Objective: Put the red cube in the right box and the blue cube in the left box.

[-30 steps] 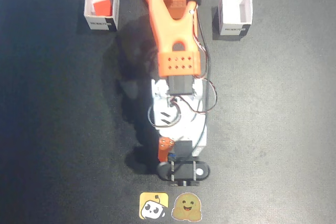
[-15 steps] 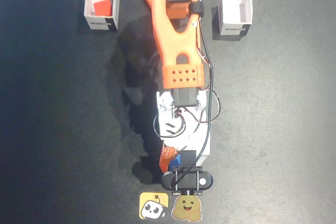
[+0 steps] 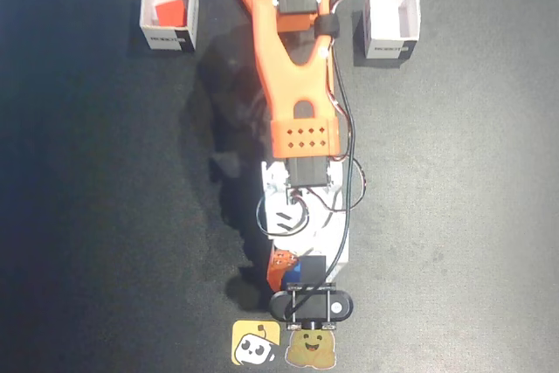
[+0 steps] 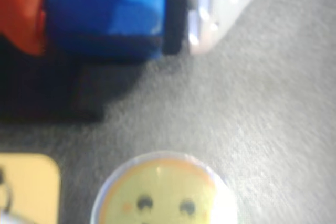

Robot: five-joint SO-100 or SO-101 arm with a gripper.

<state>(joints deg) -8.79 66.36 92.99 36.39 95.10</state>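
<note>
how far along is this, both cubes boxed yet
Halfway. The red cube already lies in its box, on the left in the fixed view. The blue cube sits between the fingers near the stickers, not yet gripped. The other box is empty; carrying blue there remains.

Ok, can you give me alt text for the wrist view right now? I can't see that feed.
Blurry close-up: the blue cube fills the upper left, sitting between an orange jaw at the left edge and a white jaw to its right, above dark grey matting. A round smiley-face sticker and a yellow sticker's corner line the bottom edge.
</note>
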